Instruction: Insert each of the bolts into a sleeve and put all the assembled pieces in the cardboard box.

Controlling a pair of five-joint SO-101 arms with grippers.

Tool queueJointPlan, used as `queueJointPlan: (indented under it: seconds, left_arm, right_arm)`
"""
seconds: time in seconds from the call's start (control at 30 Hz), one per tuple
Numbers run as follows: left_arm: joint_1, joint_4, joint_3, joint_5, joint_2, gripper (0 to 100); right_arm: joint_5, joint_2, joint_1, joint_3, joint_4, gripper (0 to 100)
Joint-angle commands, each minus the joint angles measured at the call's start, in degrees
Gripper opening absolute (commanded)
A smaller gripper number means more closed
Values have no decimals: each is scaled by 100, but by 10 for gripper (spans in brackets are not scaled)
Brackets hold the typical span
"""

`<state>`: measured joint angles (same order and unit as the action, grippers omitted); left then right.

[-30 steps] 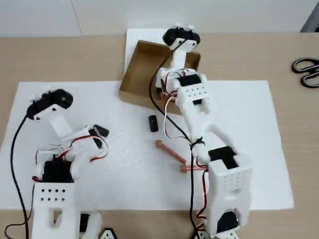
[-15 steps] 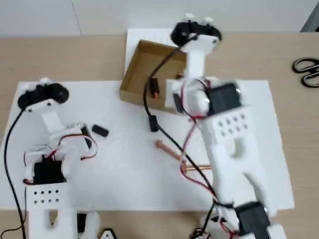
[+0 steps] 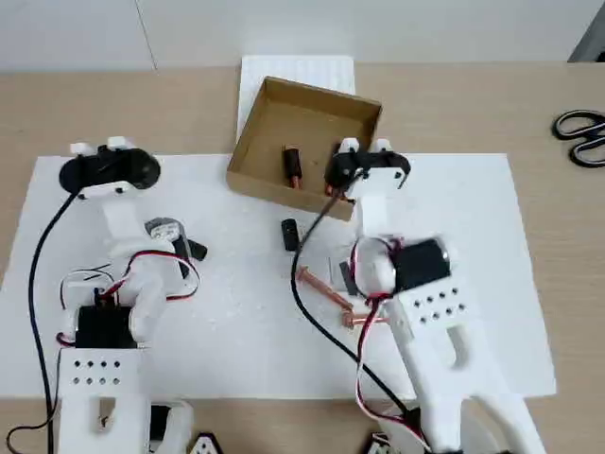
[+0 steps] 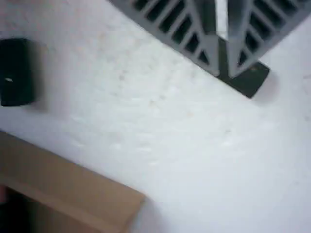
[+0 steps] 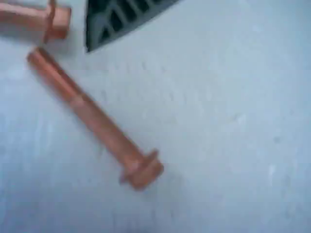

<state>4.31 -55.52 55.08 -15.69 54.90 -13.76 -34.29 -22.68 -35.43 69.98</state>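
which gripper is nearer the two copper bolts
Right. The right gripper hangs close above the bolts; the left gripper sits farther off, over a black sleeve.

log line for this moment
box: assembled pieces | mat: two bolts, two sleeves | left gripper: shut, at one sleeve

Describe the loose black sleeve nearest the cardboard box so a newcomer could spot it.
Find the cardboard box at the far edge of the white mat. Just in front of its near wall, on the mat, lies a short black sleeve. Unlike the other loose sleeve beside the left arm, it lies mid-mat, between the box and a copper bolt.
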Motion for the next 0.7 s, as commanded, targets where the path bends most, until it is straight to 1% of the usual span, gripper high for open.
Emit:
queueJointPlan:
  seconds: [0.0, 0.17, 0.3, 0.37, 0.5, 0.67]
  left_arm:
    - [211, 580, 497, -35, 9, 7]
    - [484, 598, 866, -44, 18, 7]
    - [598, 624, 1077, -202, 53, 7]
    - [598, 607, 1121, -229, 53, 7]
    - [598, 598, 1165, -237, 53, 7]
    - [571, 633, 1165, -360, 53, 7]
  right_arm:
    - [-132, 242, -303, -105, -1262, 158]
    - [-422, 1745, -1156, 422, -1903, 210]
    - [-457, 2598, -1516, 958, -2193, 213]
    - [-484, 2782, -1543, 1213, -2237, 213]
    - [-1081, 3029, -1429, 1503, -2237, 213]
    - [-1152, 3530, -1165, 1723, -2229, 213]
